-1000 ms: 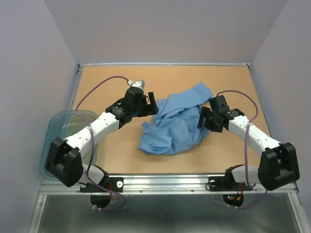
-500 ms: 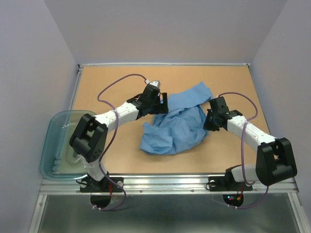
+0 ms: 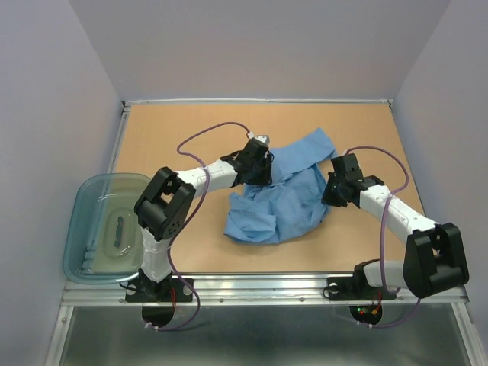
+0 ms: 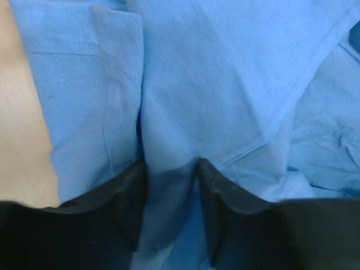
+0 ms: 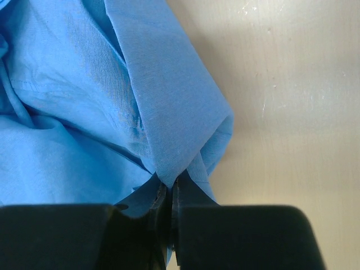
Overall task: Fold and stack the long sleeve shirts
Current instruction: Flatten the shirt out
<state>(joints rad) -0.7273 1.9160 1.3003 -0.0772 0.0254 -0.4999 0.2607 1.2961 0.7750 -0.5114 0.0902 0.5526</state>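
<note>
Left pincer [image 3: 261,171] rested on the far left part of the light blue, thin cloth long sleeve shirt [image 3: 284,204]. Its black fingers [image 4: 128,194] stood a little apart, with a ridge of the cloth running up between them. Whether they squeezed that ridge could not be told from the wrist view. A stitched, doubled edge of the shirt [image 4: 225,84] lay just left of the ridge, over the tan wooden table [image 4: 17,124].

Right pincer [image 5: 169,190] was clamped together on a folded edge at the heap's right side. The cloth was drawn to a narrow point between the tips, and bare table [image 5: 287,112] lay beside it on the right.

The shirt lay crumpled and unfolded in the middle of the table [image 3: 168,130], between the two arms. Its long axis ran on a diagonal, from a bunched lump at the near left to a flatter flap reaching toward the far right. The collar and sleeves could not be picked out in the heap.

A clear bluish plastic tub [image 3: 72,229] sat at the table's near left edge, well apart from the shirt.
</note>
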